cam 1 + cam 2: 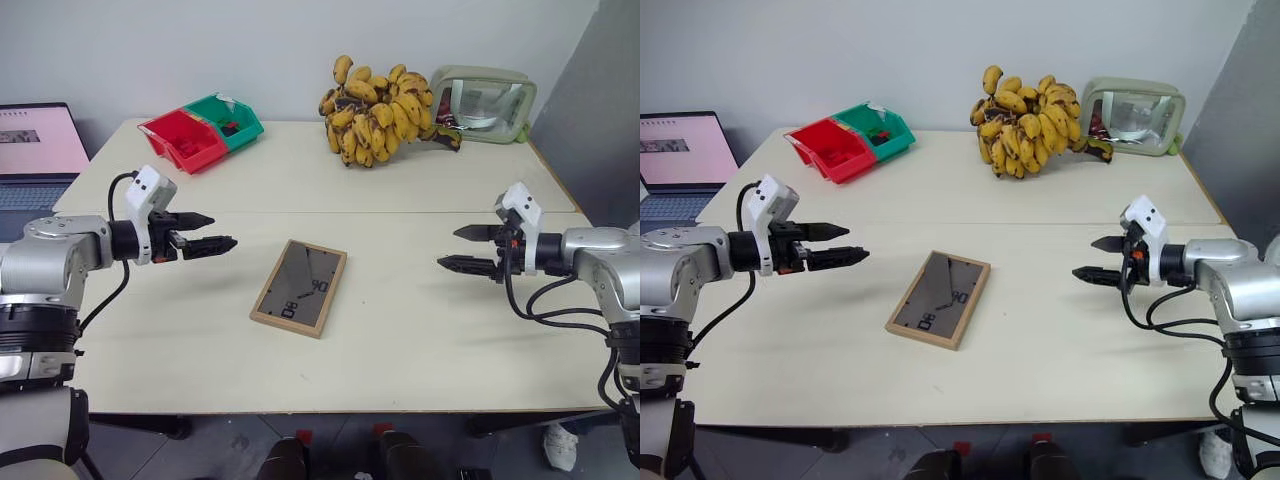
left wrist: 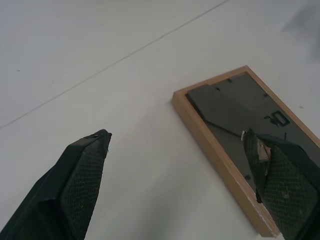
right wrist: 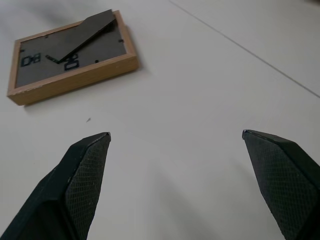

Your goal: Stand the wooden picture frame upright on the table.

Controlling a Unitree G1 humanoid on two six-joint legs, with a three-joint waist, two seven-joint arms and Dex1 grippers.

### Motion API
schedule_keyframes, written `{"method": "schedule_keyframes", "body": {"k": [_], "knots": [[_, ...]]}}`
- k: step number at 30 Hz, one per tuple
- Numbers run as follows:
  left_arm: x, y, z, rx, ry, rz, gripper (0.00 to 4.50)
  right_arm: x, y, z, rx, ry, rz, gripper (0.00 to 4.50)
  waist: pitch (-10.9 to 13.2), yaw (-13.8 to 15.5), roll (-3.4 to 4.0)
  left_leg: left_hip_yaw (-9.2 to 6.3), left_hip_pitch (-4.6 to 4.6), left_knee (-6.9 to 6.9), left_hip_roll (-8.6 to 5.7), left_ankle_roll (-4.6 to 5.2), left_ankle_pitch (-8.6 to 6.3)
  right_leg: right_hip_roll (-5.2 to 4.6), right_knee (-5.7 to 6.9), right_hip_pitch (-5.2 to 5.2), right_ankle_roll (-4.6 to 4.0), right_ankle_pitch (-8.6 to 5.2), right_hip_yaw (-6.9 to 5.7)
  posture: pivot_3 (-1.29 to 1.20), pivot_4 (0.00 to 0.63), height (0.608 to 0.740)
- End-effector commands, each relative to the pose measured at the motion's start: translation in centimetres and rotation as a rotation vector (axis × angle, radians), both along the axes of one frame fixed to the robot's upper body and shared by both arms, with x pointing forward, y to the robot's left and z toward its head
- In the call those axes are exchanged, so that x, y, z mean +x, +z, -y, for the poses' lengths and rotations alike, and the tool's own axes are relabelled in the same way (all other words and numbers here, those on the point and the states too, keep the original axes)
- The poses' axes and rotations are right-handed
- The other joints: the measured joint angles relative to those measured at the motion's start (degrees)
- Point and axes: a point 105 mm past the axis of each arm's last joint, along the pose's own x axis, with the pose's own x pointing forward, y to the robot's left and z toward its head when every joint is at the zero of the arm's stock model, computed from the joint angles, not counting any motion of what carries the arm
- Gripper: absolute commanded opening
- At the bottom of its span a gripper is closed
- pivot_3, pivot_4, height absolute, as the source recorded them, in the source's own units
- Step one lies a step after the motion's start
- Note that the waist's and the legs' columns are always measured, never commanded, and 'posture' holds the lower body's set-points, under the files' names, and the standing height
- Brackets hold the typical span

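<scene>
I see the wooden picture frame point(image 1: 299, 287) lying flat, dark back panel up, near the middle of the table point(image 1: 400, 340), just on my side of the seam that crosses the pale cream top. Its fold-out stand looks slightly lifted off the back in the right wrist view.

My left gripper point(image 1: 205, 233) hangs above the table at about nine o'clock from the frame, fingers spread, nothing between them. My right gripper point(image 1: 462, 249) hangs at about three o'clock, also spread and empty. Both point inward toward the frame and sit well apart from it.

At the far edge, around eleven o'clock from the frame, a red bin point(image 1: 183, 139) and a green bin point(image 1: 229, 119) stand side by side. A big bunch of bananas point(image 1: 377, 111) lies near twelve to one o'clock, with a green-rimmed clear pouch point(image 1: 483, 103) just beside it toward two o'clock. A laptop point(image 1: 37, 145) with a lit pinkish screen sits off the table's left end. A plain pale wall runs behind the table.
</scene>
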Motion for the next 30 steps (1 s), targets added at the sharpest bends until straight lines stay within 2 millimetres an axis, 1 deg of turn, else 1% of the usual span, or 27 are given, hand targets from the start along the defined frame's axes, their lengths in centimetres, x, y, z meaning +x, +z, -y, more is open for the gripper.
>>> {"method": "schedule_keyframes", "body": {"k": [1,7,12,16,17,18,21,23,25,27,28,29,30], "knots": [[-0.2,1.3,-0.1,0.031,-0.029,0.047,4.5,-0.3,1.8,-0.2,-0.021,0.045,0.071,4.47,0.0,0.03,0.0,0.0,0.0,0.0,0.0,0.0,0.0,0.0,0.0,0.0,0.0,0.0,0.0,0.0,0.15,0.74],[0.1,1.2,-0.4,0.056,-0.01,0.059,4.5,-0.5,1.9,-0.9,-0.013,0.061,0.072,4.47,0.0,0.04,0.0,-0.01,-0.01,0.0,0.0,0.0,0.0,-0.01,0.0,-0.02,0.0,0.0,0.0,0.0,0.15,0.74],[-0.4,0.7,-0.4,0.055,-0.021,0.036,4.5,-1.1,1.8,-1.5,-0.006,0.089,0.056,4.47,0.0,0.03,0.0,-0.01,-0.02,0.0,0.0,0.0,0.0,-0.01,0.01,-0.02,0.0,0.0,0.0,0.0,0.15,0.74],[-0.6,0.9,-0.7,0.025,-0.005,0.015,4.5,-1.3,1.8,-2.5,0.022,0.103,0.037,4.47,0.0,0.03,0.0,-0.01,-0.02,0.0,0.0,0.0,0.0,-0.01,0.02,-0.03,0.0,0.0,0.0,0.0,0.15,0.74],[-0.8,1.0,-0.6,0.006,-0.005,0.002,4.16,-1.2,1.6,-2.7,0.044,0.088,0.021,4.1,0.0,0.03,0.0,-0.02,-0.02,0.0,0.0,0.0,0.0,-0.01,0.02,-0.04,0.0,0.0,-0.01,0.0,0.15,0.74],[-0.9,1.0,-0.6,-0.007,-0.007,-0.007,4.08,-1.2,1.6,-2.9,0.059,0.077,0.009,3.98,0.0,-0.01,0.0,-0.02,-0.03,0.0,0.01,0.0,0.0,-0.01,0.02,-0.04,0.0,0.0,-0.01,0.0,0.15,0.74],[-1.3,0.3,-0.7,0.006,-0.005,-0.015,3.36,-1.0,1.0,-3.9,0.068,0.06,0.002,3.17,0.0,0.0,0.0,-0.02,-0.04,0.01,0.0,0.0,0.0,-0.01,0.03,-0.06,0.0,0.0,0.0,0.0,0.15,0.74],[-1.0,-0.6,-0.8,0.024,0.027,-0.008,2.88,-0.7,0.4,-4.7,0.066,0.037,0.006,2.64,0.0,-0.01,0.0,-0.01,-0.05,0.0,0.02,0.0,0.0,-0.03,0.04,-0.07,0.0,0.0,0.01,0.0,0.15,0.74],[-0.6,-1.7,-0.8,0.041,0.063,-0.006,2.49,-0.2,-0.5,-5.5,0.065,0.004,0.009,2.15,0.0,0.01,0.0,-0.02,-0.06,0.01,0.03,0.0,0.0,-0.03,0.06,-0.09,0.0,0.0,0.0,0.0,0.15,0.74],[-0.6,-3.0,-0.5,0.063,0.064,-0.016,2.06,0.2,-1.4,-6.5,0.052,-0.021,0.02,1.67,0.0,0.06,0.0,-0.04,-0.05,0.02,0.02,0.0,0.0,-0.04,0.1,-0.09,-0.01,0.0,0.0,0.0,0.15,0.74],[-0.6,-3.5,-0.3,0.064,0.06,-0.02,1.89,0.5,-1.9,-6.9,0.046,-0.035,0.022,1.46,-0.01,0.07,0.0,-0.04,-0.06,0.03,0.01,0.0,0.01,-0.04,0.11,-0.09,-0.01,0.0,0.0,0.0,0.15,0.74],[-0.7,-3.8,-0.2,0.063,0.058,-0.021,1.62,0.6,-2.1,-7.1,0.044,-0.045,0.024,1.15,-0.01,0.07,0.0,-0.03,-0.1,0.04,0.01,-0.01,0.01,-0.05,0.11,-0.14,-0.01,0.01,0.0,0.0,0.15,0.74],[-0.6,-4.5,0.3,0.06,0.054,-0.03,1.44,0.7,-2.9,-7.8,0.035,-0.055,0.02,0.93,-0.01,0.08,0.0,-0.02,-0.12,0.05,-0.01,-0.01,0.01,-0.07,0.13,-0.15,-0.01,0.01,0.01,0.0,0.15,0.74]]}}
